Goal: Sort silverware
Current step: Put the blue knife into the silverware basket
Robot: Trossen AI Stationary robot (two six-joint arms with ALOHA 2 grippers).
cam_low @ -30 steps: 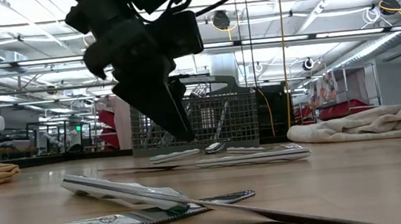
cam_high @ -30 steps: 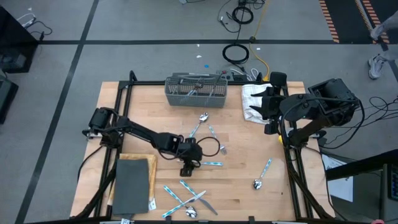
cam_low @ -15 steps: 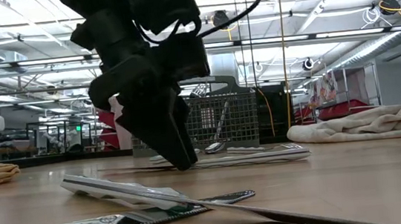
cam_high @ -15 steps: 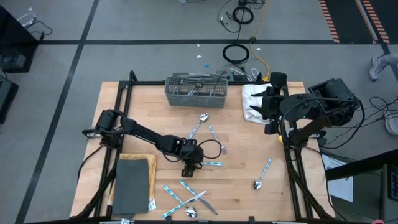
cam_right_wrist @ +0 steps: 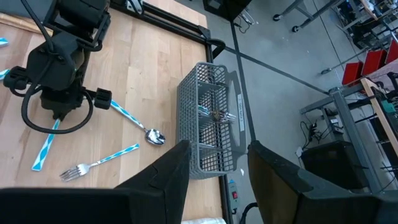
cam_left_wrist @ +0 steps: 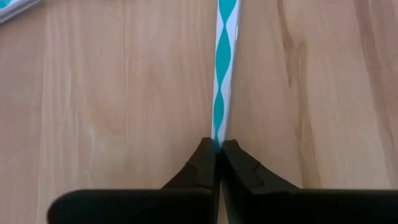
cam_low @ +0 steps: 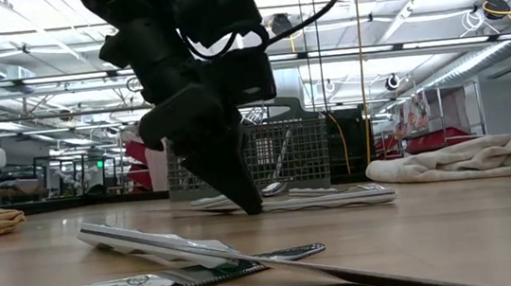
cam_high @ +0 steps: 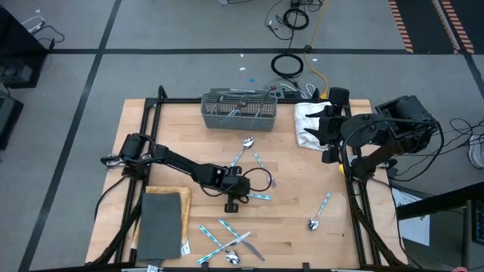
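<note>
At mid-table the left gripper is pinched shut on the handle of one patterned utensil lying flat, so the pick-up seems made and a lift toward the mesh basket looks next, while the right gripper waits part-open by the towel.

My left end effector hiding near end of striped handle; far end running off picture edge. Piece type untellable. Basket contents too small to sort out.
</note>
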